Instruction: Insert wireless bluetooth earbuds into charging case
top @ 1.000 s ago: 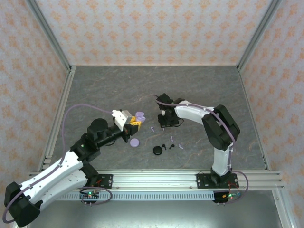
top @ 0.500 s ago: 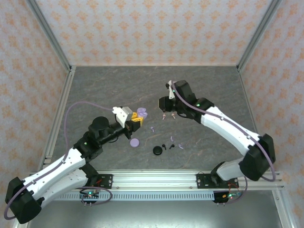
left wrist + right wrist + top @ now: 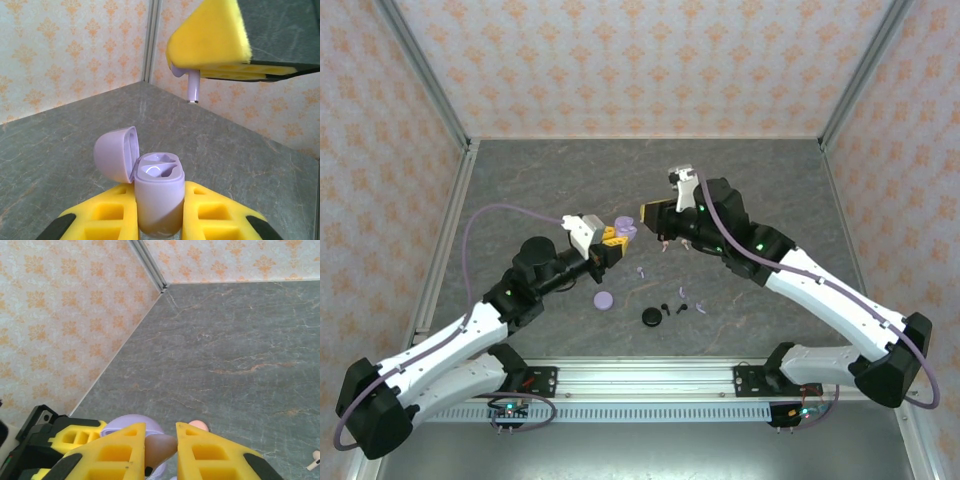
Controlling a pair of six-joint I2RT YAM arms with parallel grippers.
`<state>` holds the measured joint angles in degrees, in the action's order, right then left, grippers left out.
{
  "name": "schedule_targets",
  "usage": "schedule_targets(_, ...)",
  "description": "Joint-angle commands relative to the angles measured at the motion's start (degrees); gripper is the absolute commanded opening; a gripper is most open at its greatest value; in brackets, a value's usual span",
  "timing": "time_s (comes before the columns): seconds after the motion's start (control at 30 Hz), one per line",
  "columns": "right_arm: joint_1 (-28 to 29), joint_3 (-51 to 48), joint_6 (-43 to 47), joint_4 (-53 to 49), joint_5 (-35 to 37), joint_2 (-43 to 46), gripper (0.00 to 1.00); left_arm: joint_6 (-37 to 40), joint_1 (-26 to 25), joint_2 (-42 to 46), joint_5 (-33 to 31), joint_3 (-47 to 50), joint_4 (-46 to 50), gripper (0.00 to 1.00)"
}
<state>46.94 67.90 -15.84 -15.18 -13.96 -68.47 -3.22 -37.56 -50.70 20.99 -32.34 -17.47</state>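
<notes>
My left gripper [image 3: 159,188] is shut on an open lavender charging case [image 3: 158,192], held upright with its lid [image 3: 115,153] flipped to the left. Both of its sockets look vacant. My right gripper [image 3: 160,429] is shut on a lavender earbud [image 3: 163,447], whose stem [image 3: 192,89] hangs above and to the right of the case. From above, the left gripper [image 3: 611,238] and case [image 3: 625,230] sit just left of the right gripper [image 3: 651,212]. More earbuds lie on the table: pink ones [image 3: 665,243], lavender ones [image 3: 640,270] and black ones [image 3: 666,308].
A lavender disc-shaped case [image 3: 604,299] and a black one [image 3: 651,316] lie on the grey table near the front. A small pink object [image 3: 199,425] shows below the right fingers. Patterned walls with metal corner posts [image 3: 423,88] enclose the table.
The right arm has lifted from the table near the pink earbuds and swung left towards the case. The left gripper has held the case nearly still.
</notes>
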Motion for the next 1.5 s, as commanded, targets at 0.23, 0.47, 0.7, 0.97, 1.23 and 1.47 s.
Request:
schedule_targets(0.23,1.8,-0.2,0.3,2.2,2.7,-1.7,0.18,-0.9,-0.4,-0.4,1.3,-2.3,-3.5,0.00)
schedule_targets(0.47,2.1,-0.4,-0.3,3.1,2.2,-2.7,0.18,-0.7,-0.4,-0.9,1.9,-2.5,-4.0,0.00)
schedule_targets(0.7,2.4,-0.7,-0.2,2.9,1.9,-3.4,0.18,-0.6,-0.4,-1.3,2.3,-2.7,-4.0,0.00)
schedule_targets(0.97,2.8,-0.7,0.6,0.6,2.2,-3.5,0.18,-0.5,-0.4,-1.4,2.0,-2.7,-4.0,0.00)
schedule_targets(1.23,2.9,-0.7,1.7,-1.5,2.3,-3.6,0.18,-0.4,-0.4,-1.3,2.0,-2.8,-3.7,0.00)
schedule_targets(1.47,3.1,-0.8,1.2,-1.3,0.9,-4.0,0.18,-0.3,-0.4,-1.6,2.1,-2.8,-3.7,0.00)
